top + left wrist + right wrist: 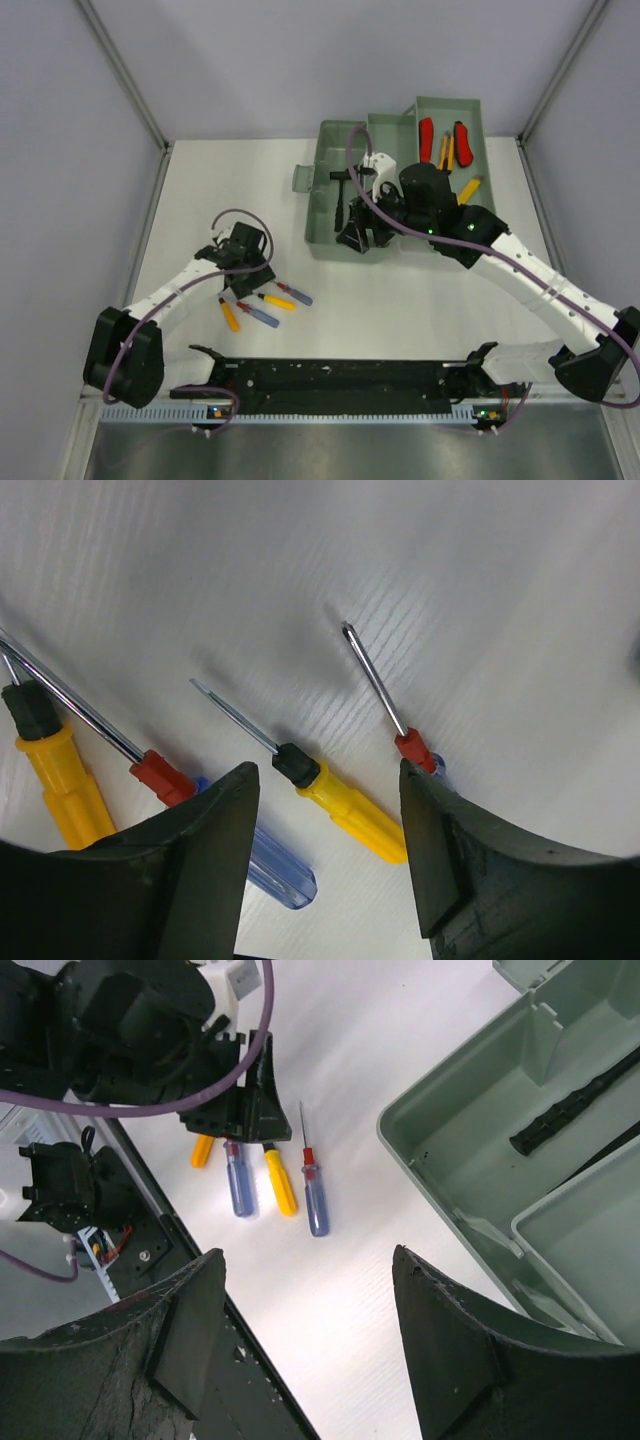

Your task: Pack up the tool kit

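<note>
The tool kit is a grey-green toolbox (330,235) standing open, fold-out trays at the back right. In the trays lie red-handled pliers (427,138) and a yellow knife (468,190). A black hammer handle (580,1105) lies in the main compartment. Several screwdrivers lie on the table at the left: a yellow one (350,805), a second yellow one (60,780) and two blue-handled ones (275,865) (415,748). My left gripper (325,780) is open, low over them, its fingers either side of the yellow handle without touching it. My right gripper (308,1260) hangs open and empty above the front part of the toolbox's main compartment.
A black rail (340,375) runs along the near edge between the arm bases. Grey walls enclose the table on three sides. The right arm (520,265) reaches across the toolbox's front right. A small lid flap (305,178) sticks out at the toolbox's left.
</note>
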Motion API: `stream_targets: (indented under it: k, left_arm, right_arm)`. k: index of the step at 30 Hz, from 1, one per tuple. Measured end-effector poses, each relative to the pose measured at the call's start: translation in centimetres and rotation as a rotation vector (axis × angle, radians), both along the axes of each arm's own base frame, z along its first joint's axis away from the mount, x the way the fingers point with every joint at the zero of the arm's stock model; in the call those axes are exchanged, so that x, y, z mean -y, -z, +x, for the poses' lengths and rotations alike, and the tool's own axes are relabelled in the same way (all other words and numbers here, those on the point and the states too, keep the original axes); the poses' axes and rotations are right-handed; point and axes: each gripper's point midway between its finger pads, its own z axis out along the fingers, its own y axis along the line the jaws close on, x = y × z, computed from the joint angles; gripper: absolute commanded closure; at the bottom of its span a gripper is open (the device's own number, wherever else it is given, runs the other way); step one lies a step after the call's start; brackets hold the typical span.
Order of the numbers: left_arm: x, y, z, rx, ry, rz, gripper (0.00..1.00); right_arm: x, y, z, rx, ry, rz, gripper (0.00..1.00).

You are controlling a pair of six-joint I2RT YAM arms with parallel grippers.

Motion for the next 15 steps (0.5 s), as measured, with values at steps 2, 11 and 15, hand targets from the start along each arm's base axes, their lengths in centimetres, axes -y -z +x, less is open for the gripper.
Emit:
stream_targets:
  k: [2,11,15]
  left_arm:
    - [0.0,0.9,-0.3,-0.034,-0.01,0.002,0.41]
    - [0.1,3.3,-0.7,-0.096,-0.04,0.004,0.6]
    - [0.0,4.0,-0.7,-0.107,-0.048,0.01,0.67]
  right_arm:
    - [-0.1,-0.2,0.1,0.008,0.004,0.005,0.34]
    - [0.0,-0.4,0.9,0.032,0.038,0.006,0.34]
    - [0.2,0.0,1.1,0.032,0.049,-0.001,0.33]
